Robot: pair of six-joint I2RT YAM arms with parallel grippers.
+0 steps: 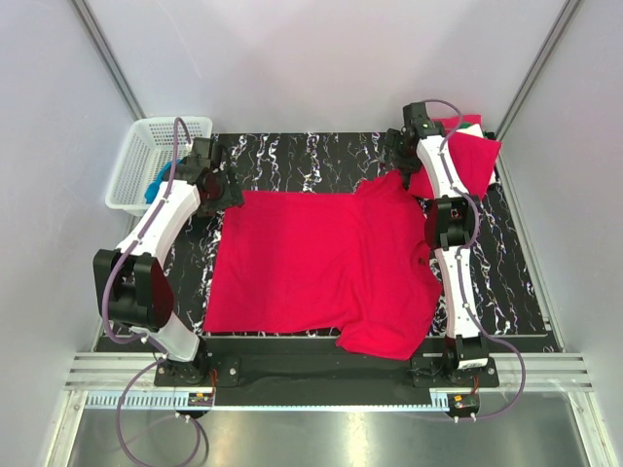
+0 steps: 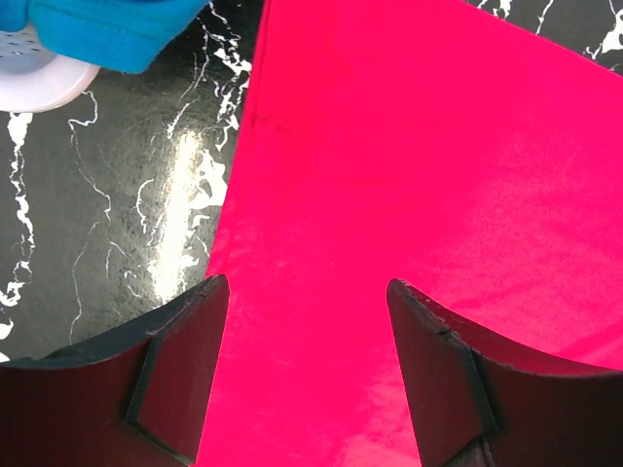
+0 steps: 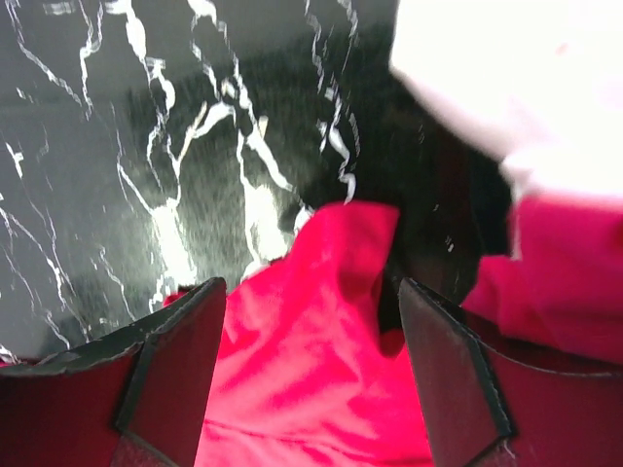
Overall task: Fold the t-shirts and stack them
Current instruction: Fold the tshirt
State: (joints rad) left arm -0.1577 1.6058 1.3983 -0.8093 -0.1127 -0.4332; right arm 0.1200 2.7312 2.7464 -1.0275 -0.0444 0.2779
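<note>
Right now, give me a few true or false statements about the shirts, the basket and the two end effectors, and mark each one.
1. A red t-shirt lies spread out on the table. True.
2. The left end effector is shut on the shirt's edge. False: it is open above that edge and holds nothing.
3. The white basket holds something blue. True.
4. The folded stack sits at the far left. False: it sits at the far right.
5. The right end effector is open. True.
</note>
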